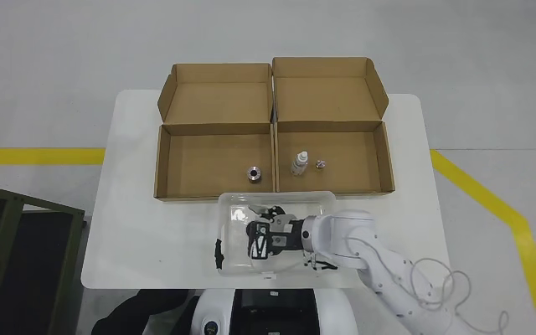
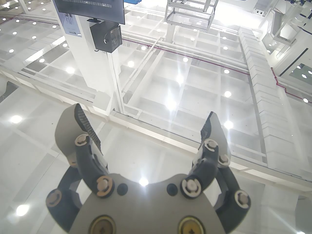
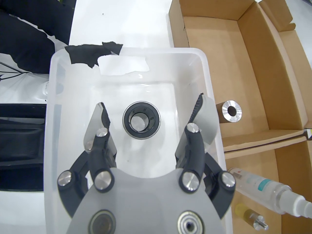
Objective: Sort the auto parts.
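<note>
A black ring-shaped bearing (image 3: 141, 120) lies on the floor of a clear plastic bin (image 3: 170, 49) at the table's near edge. My right gripper (image 3: 151, 101) hangs open above the bin, its fingers well above the bearing and not touching it. From above, the right gripper (image 1: 261, 239) covers the middle of the bin (image 1: 276, 196). A metal cylinder (image 1: 253, 173) stands in the left cardboard box (image 1: 201, 163). A spray bottle (image 1: 299, 162) and a small part (image 1: 319, 165) lie in the right box (image 1: 356, 159). My left gripper (image 2: 145, 118) is open, empty and pointing at the ceiling.
Both boxes stand side by side just behind the bin, lids folded back. In the right wrist view the metal cylinder (image 3: 231, 112) sits close to the bin wall, with the spray bottle (image 3: 263, 188) and small part (image 3: 253, 219) nearby. Black tape (image 3: 90, 53) sticks to the bin's rim.
</note>
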{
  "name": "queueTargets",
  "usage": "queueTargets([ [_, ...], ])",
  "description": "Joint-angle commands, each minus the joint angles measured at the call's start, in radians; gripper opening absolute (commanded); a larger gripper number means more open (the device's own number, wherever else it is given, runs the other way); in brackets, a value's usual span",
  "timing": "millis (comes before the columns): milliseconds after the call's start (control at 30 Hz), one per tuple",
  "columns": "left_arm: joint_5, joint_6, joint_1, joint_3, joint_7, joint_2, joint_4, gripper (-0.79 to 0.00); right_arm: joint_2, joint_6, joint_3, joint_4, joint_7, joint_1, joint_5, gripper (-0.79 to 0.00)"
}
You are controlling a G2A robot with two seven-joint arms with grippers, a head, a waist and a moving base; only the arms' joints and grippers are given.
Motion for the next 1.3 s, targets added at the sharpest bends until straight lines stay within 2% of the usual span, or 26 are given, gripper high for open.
queueTargets([
  [0,0.0,0.0,0.0,0.0,0.0,0.0,0.0,0.0,0.002,0.001,-0.001,0.011,-0.006,-0.005,-0.015,-0.175],
  [300,0.0,0.0,0.0,0.0,0.0,0.0,0.0,0.0,0.002,0.012,-0.017,0.067,-0.034,0.0,-0.059,-0.172],
  [600,0.0,0.0,0.0,0.0,0.0,0.0,0.0,0.0,-0.008,0.028,-0.056,0.123,-0.057,0.027,-0.076,-0.252],
  [833,0.0,0.0,0.0,0.0,0.0,0.0,0.0,0.0,-0.015,0.028,-0.077,0.16,-0.069,0.043,-0.062,-0.286],
  [900,0.0,0.0,0.0,0.0,0.0,0.0,0.0,0.0,-0.017,0.029,-0.079,0.166,-0.075,0.046,-0.056,-0.376],
  [1033,0.0,0.0,0.0,0.0,0.0,0.0,0.0,0.0,-0.019,0.037,-0.08,0.176,-0.093,0.05,-0.04,-0.449],
  [1267,0.0,0.0,0.0,0.0,0.0,0.0,0.0,0.0,-0.018,0.024,-0.075,0.159,-0.113,0.047,-0.018,-0.714],
])
